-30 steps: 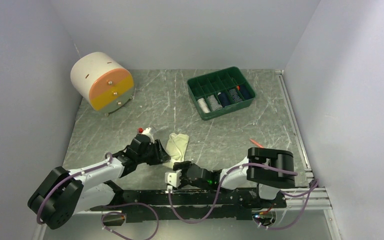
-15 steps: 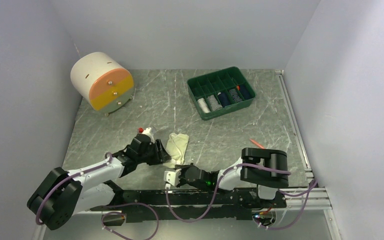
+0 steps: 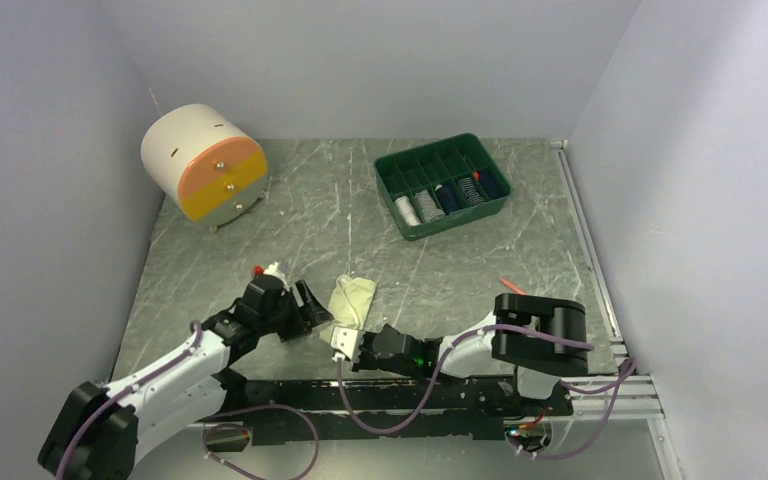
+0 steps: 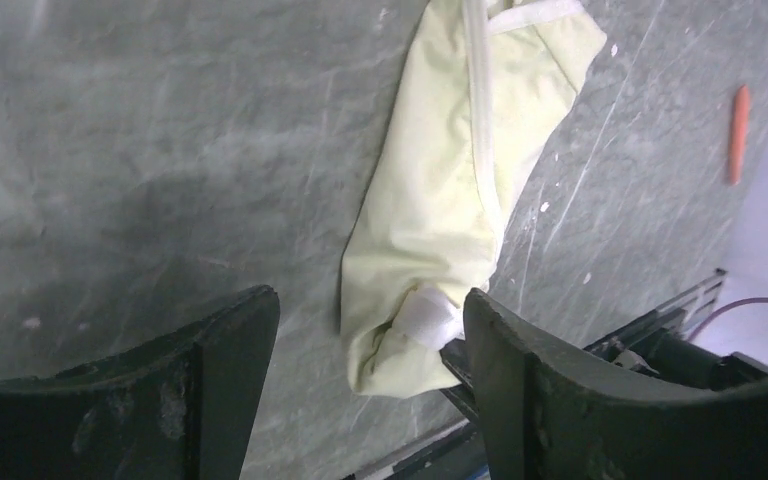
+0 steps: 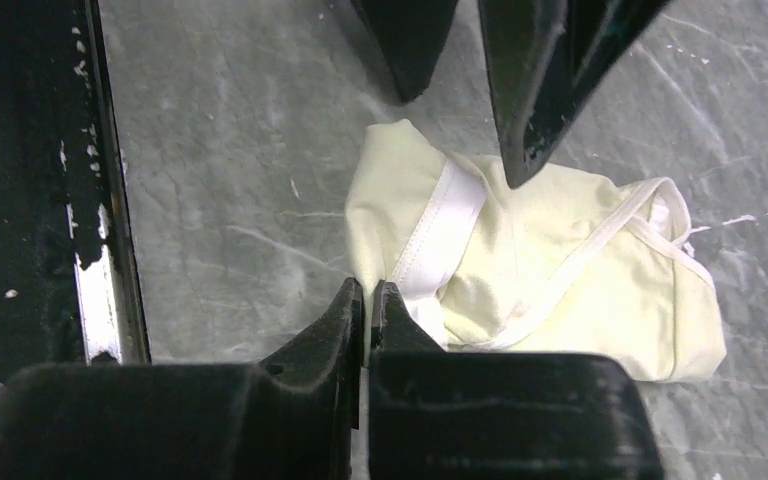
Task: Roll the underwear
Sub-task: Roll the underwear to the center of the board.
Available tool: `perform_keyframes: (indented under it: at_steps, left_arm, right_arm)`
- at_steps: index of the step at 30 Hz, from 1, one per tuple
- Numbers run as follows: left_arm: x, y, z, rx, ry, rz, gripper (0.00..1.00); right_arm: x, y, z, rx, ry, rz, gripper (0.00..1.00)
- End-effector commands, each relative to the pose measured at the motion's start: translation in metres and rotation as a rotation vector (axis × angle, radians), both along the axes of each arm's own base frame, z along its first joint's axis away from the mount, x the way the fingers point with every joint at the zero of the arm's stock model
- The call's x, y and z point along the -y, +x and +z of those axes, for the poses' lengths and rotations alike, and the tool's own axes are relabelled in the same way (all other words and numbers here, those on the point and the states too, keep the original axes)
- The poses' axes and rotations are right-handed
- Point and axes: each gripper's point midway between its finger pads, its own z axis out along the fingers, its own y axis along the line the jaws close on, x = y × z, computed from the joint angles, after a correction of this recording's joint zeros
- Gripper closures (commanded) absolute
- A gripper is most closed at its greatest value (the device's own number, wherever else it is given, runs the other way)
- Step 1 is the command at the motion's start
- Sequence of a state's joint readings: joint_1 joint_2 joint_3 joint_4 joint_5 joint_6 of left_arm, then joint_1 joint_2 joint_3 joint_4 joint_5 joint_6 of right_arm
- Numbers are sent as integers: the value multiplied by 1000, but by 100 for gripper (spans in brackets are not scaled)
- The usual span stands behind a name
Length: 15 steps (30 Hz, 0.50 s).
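Left claw (image 4: 365, 312) spread; right claw (image 5: 366, 298) closed.

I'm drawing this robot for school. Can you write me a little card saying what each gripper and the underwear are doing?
Underwear: cream, bunched lengthwise, lying on the table
Left gripper: open, holding nothing, beside the underwear
Right gripper: shut, tips at the waistband; pinching it or not, cannot tell
Farther back: green tray, round drawer box
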State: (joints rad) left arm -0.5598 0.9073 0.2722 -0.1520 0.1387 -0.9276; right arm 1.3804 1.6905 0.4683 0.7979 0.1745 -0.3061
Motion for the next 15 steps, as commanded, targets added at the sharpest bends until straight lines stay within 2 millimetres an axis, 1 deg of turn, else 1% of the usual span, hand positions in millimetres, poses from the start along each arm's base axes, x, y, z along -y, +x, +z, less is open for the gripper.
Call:
perform_keyframes:
  at_steps: [1,5,7,9,12,15]
  left_arm:
    - [-24,-53,-43,-272,19,85,25]
    - [-15,-64,-46,-322,-66,88,28]
    - [-13,-66,-45,-328,-81,83,30]
    - [-12,-68,-47,-338,-90,76,34]
    - [-16,-74,-55,-377,-61,83,40]
    - [-24,-79,-64,-401,-24,109,41]
  right_arm:
    - [-12,-7,8,-112,99,-25,100]
    - [-12,-5,5,-125,102,-47,100]
    - [-13,-4,4,-124,99,-52,100]
    - [-14,-4,4,-124,102,-54,100]
    - [-14,-3,3,-124,101,-61,100]
    - [-18,-3,5,-124,108,-55,100]
